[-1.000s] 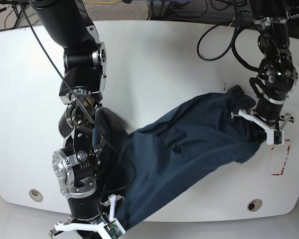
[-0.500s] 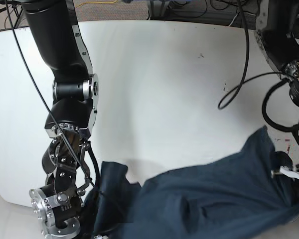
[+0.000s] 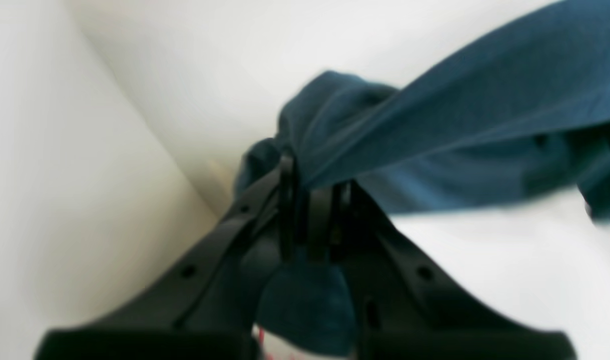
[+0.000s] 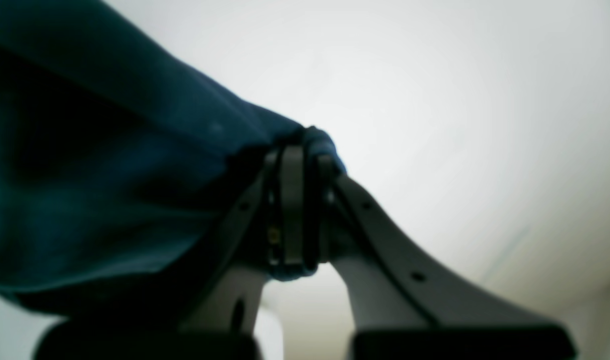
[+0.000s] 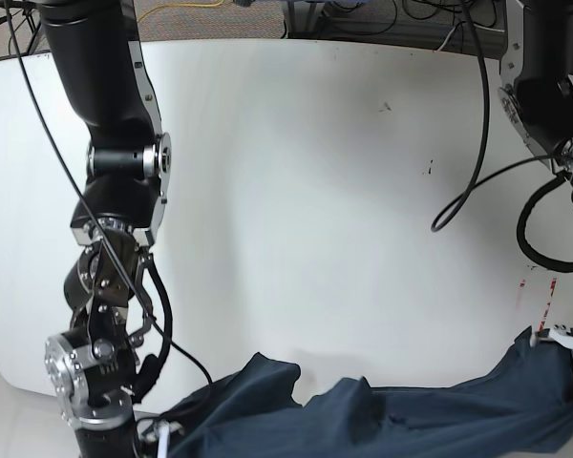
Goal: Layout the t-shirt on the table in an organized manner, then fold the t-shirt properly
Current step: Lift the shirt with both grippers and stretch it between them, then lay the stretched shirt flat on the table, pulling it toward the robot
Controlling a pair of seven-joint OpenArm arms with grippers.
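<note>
The t-shirt [image 5: 382, 420] is soft, matte navy cloth, slack and creased, strung in a long rumpled band along the near edge of the bench [image 5: 315, 172] — its lower part runs off the bottom of the base view. One lump rises near the near-left corner side, a second fold beside it, and the far end climbs to a peak close to the near-right corner, by the red-and-white tape [image 5: 546, 303]. The bench top is glossy white with a curved left edge and a few small dark specks.

In the left wrist view the left gripper [image 3: 312, 200] has its dark plastic jaws pressed together on a bunched corner of the shirt; cloth fans out taut to the right above the white surface, and a tuft hangs below the jaws. The picture is soft and blurred, so no weave can be made out.

In the right wrist view the right gripper [image 4: 297, 200] likewise has its dark jaws clamped on a gathered knot of fabric — the shirt spreads away to the left in deep shadow, its folds hard to read.

In the base view both grippers are mostly cut off at the frame edges; black cables [image 5: 477, 143] loop over the far right of the bench.
</note>
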